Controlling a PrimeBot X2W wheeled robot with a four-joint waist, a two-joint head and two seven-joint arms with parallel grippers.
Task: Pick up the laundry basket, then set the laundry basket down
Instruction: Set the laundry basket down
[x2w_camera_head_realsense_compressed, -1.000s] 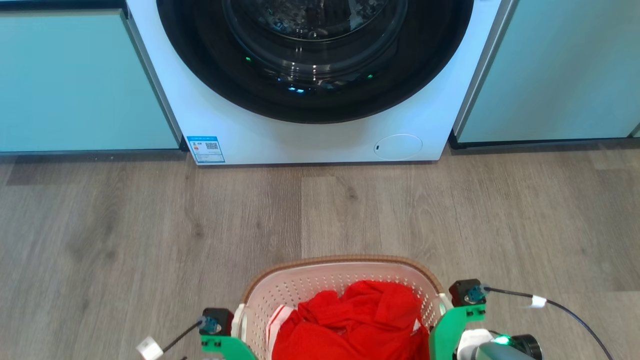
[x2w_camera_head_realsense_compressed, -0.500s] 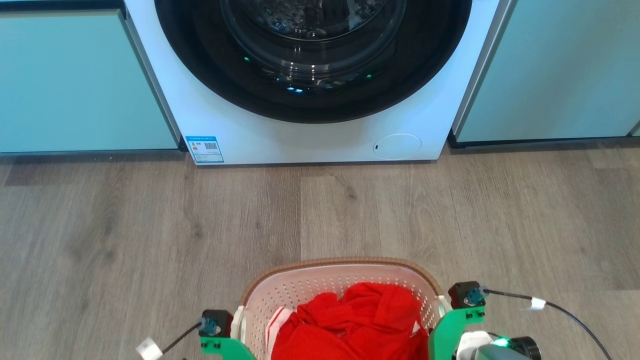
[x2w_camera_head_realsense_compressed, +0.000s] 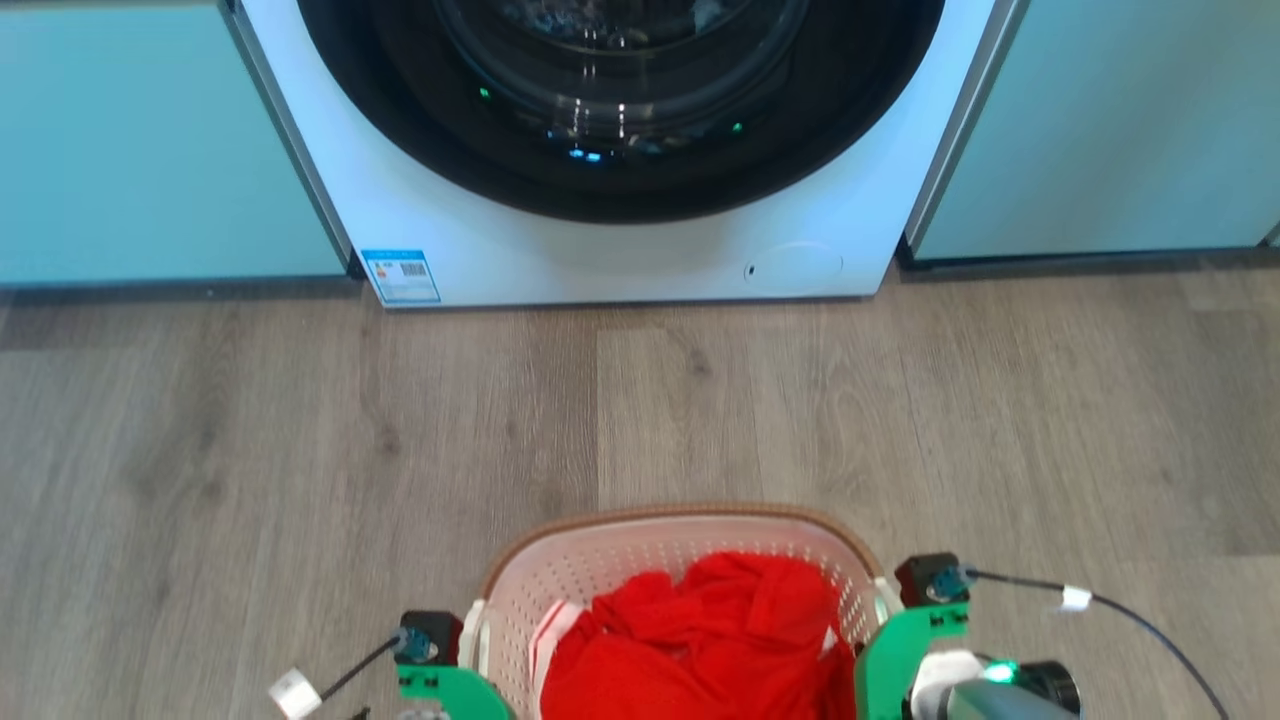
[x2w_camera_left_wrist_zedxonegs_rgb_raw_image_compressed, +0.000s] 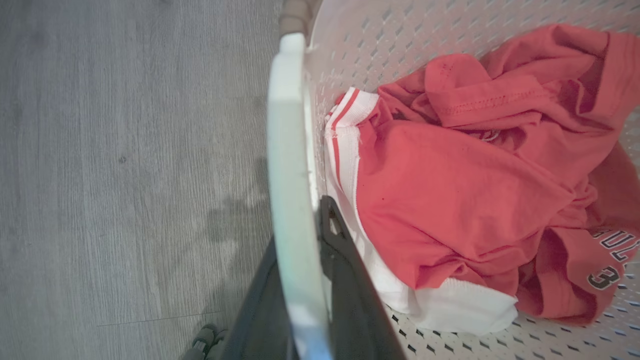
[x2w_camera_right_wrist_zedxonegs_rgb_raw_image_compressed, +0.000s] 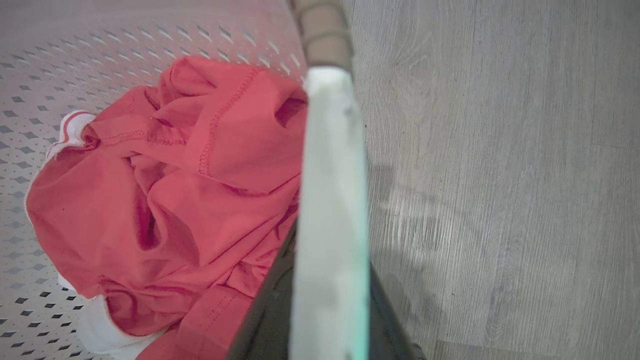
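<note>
- Head: laundry basket (x2w_camera_head_realsense_compressed: 680, 545), red top (x2w_camera_head_realsense_compressed: 700, 640) inside, sits in front of washer (x2w_camera_head_realsense_compressed: 620, 265), well apart, bare floor (x2w_camera_head_realsense_compressed: 300, 420) btwn.
- L wrist: left tool (x2w_camera_left_wrist_zedxonegs_rgb_raw_image_compressed: 300, 225) closed tight on basket's left handle (x2w_camera_left_wrist_zedxonegs_rgb_raw_image_compressed: 287, 125), a finger each side.
- R wrist: right tool (x2w_camera_right_wrist_zedxonegs_rgb_raw_image_compressed: 330, 260) likewise pinches right handle (x2w_camera_right_wrist_zedxonegs_rgb_raw_image_compressed: 332, 150).
- Step: prob. hold/carry; can't tell if base is off floor. Next: lower level, both arms together, then let go.

place: home laundry area | appliance: white front-loading washing machine (x2w_camera_head_realsense_compressed: 600, 255) with a dark round door (x2w_camera_head_realsense_compressed: 620, 110) stood between pale teal cabinets (x2w_camera_head_realsense_compressed: 150, 150) | label: energy sticker (x2w_camera_head_realsense_compressed: 400, 276) was on its front | floor: grey wood-look planks (x2w_camera_head_realsense_compressed: 300, 420) | laundry basket (x2w_camera_head_realsense_compressed: 650, 560) held red and white clothing (x2w_camera_head_realsense_compressed: 700, 640)
</note>
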